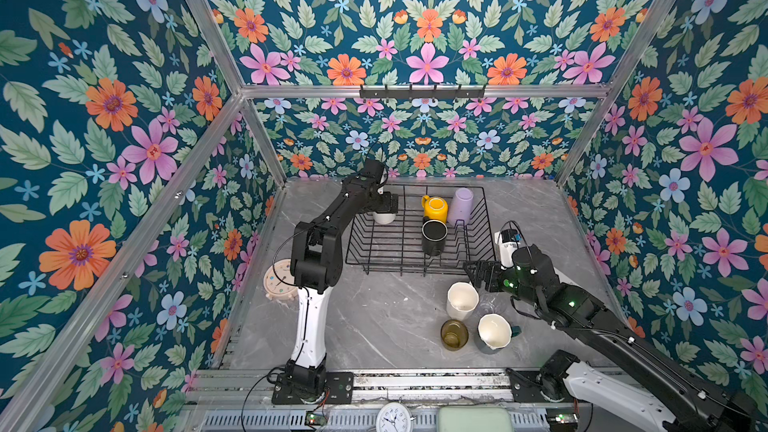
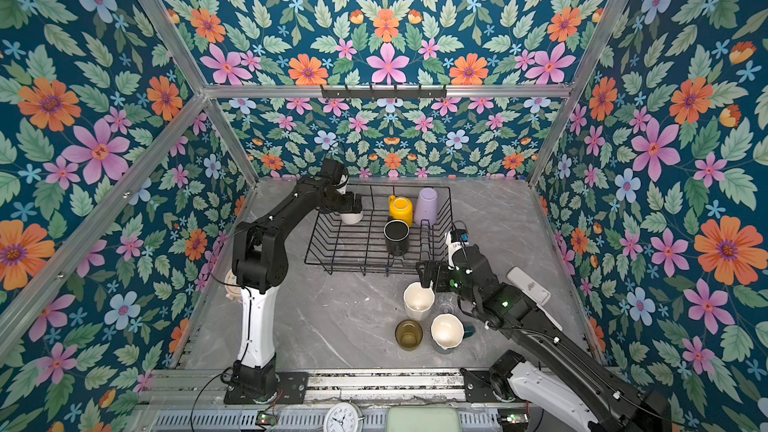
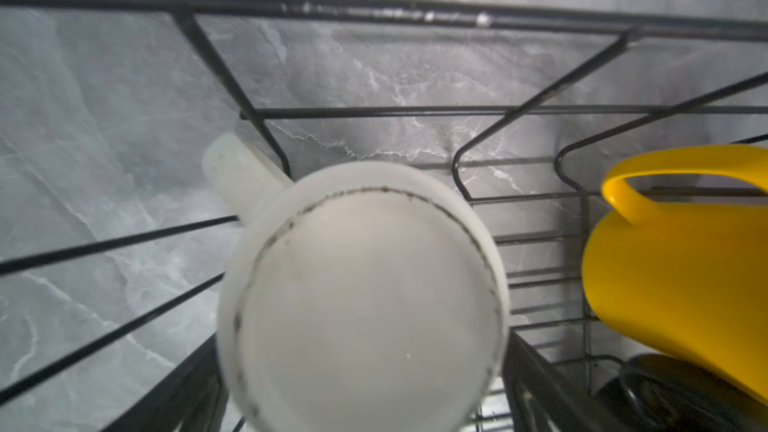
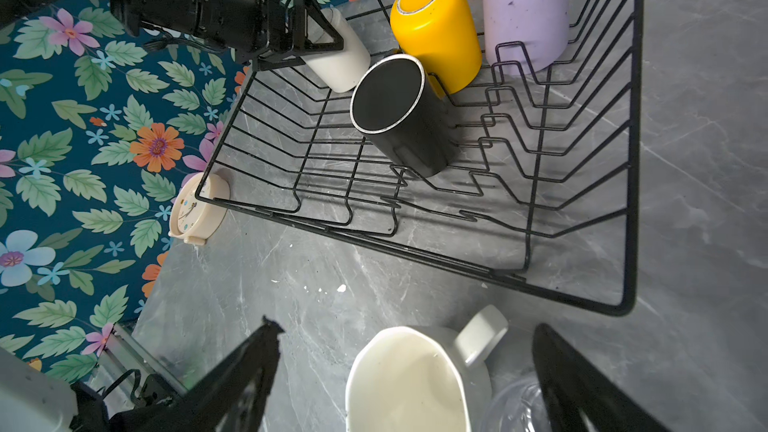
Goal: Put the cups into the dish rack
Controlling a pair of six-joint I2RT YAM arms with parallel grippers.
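In the black wire dish rack [image 1: 374,251] [image 4: 457,265] stand a yellow mug [image 1: 435,209], a lilac tumbler [image 1: 461,205] and a black mug [image 1: 434,236]. A white mug [image 1: 383,217] [image 3: 361,297] rests bottom up in the rack's back left corner. My left gripper [image 1: 386,205] [image 4: 322,49] straddles it, open, with a gap beside one finger [image 3: 540,392]. In front of the rack, on the table, are a cream mug [image 1: 461,301] [image 4: 407,380], a clear glass [image 1: 488,307], an amber glass [image 1: 454,334] and a teal mug [image 1: 494,331]. My right gripper [image 1: 471,274] [image 4: 407,326] hangs open over the cream mug.
A cream alarm clock [image 1: 279,280] stands at the table's left edge behind the left arm. A white flat device [image 2: 528,284] lies right of the right arm. A black hook rail [image 1: 422,92] hangs on the back frame. A white clock [image 1: 392,417] sits at the front rail.
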